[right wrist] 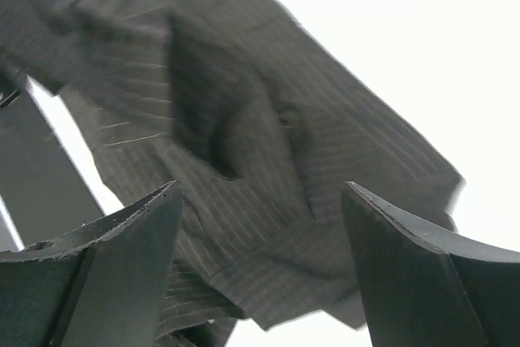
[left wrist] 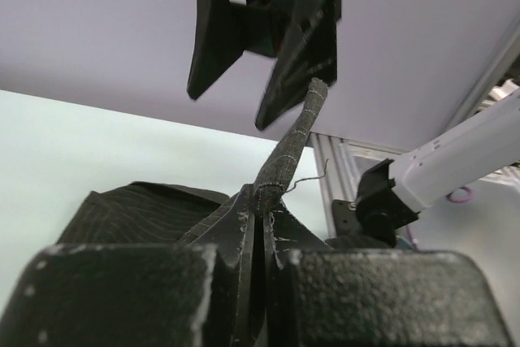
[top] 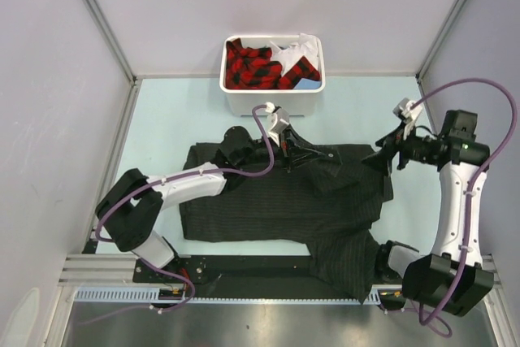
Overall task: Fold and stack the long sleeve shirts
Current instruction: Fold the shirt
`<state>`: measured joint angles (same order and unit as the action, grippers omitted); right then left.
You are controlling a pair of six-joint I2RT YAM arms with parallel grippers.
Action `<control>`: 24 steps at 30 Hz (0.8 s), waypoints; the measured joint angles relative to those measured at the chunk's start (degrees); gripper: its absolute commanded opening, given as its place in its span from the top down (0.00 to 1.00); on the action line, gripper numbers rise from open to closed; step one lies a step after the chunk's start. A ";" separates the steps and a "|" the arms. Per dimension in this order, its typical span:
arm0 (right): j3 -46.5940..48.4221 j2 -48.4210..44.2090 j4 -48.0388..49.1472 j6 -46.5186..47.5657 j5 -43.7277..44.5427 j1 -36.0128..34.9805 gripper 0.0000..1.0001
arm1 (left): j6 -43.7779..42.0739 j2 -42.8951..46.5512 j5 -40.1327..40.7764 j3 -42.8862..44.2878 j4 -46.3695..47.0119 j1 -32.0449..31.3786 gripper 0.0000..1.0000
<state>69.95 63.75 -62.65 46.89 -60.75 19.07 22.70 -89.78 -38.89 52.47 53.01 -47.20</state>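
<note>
Shirt: A charcoal pinstriped shirt [top: 284, 201] lay spread across the middle of the overhead frame on a pale mint surface [top: 162, 119]. One sleeve [top: 345, 270] trailed toward the lower right, past the near edge.
Left pincer: The left pincer [top: 286, 150] was clenched on a lifted bit of the shirt, at centre frame just below the bin. Its wrist view showed a ridge of cloth pinched between the pads, with a narrow strip standing up from it.
Right pincer: The right pincer [top: 388, 158] was released, its jaws wide with nothing between them. It sat over the shirt's upper right corner, with rumpled cloth below it.
Step in hand: Probably bringing the right pincer to the lifted cloth that the left one held, with one side gripped and the other not yet.
Doing it well: The right pincer would need to bite the lifted cloth next to the left pincer's tips. Both should then lift evenly, so the cloth stayed taut and the trailing sleeve came along without bunching.
Materials: The shirt was a thin woven fabric, matte and limp, with fine pale stripes. It was creased at upper right and likely to slip or drape.
Bin: A white plastic bin [top: 272, 101] at upper centre held red-and-black plaid garments [top: 252, 67] and some pale cloth.
</note>
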 measured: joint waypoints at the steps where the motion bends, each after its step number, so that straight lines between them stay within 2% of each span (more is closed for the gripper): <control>1: -1.81 -0.87 -0.11 1.79 -1.64 -0.07 0.19 | 0.94 -0.28 -0.48 0.00 0.55 0.07 0.96; 7: -11.17 -8.09 1.09 13.18 -5.88 -4.48 0.20 | 4.20 -0.94 -1.40 0.02 2.23 0.17 0.96; 10: -16.20 -13.55 3.85 14.43 -5.86 -7.17 0.20 | 4.83 -1.01 -1.42 0.04 2.43 0.22 0.96; 15: -25.92 -21.14 20.74 4.90 -2.45 -12.79 0.21 | 5.77 -1.09 -1.84 0.04 3.10 0.26 0.96; 20: -28.72 -19.21 35.17 -4.83 2.43 -18.45 0.23 | 5.95 -1.75 -2.01 0.02 3.50 0.26 0.95; 21: -28.83 -19.06 37.35 -6.60 3.39 -19.39 0.24 | 5.97 -1.86 -2.08 0.04 3.48 0.26 0.95; 24: -28.76 -19.23 41.57 -10.36 5.11 -21.64 0.42 | 6.03 -2.16 -2.08 0.04 3.48 0.26 0.94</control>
<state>41.19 44.51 -21.08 36.53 -55.64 -2.57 28.73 -91.94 -40.97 52.51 56.49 -46.94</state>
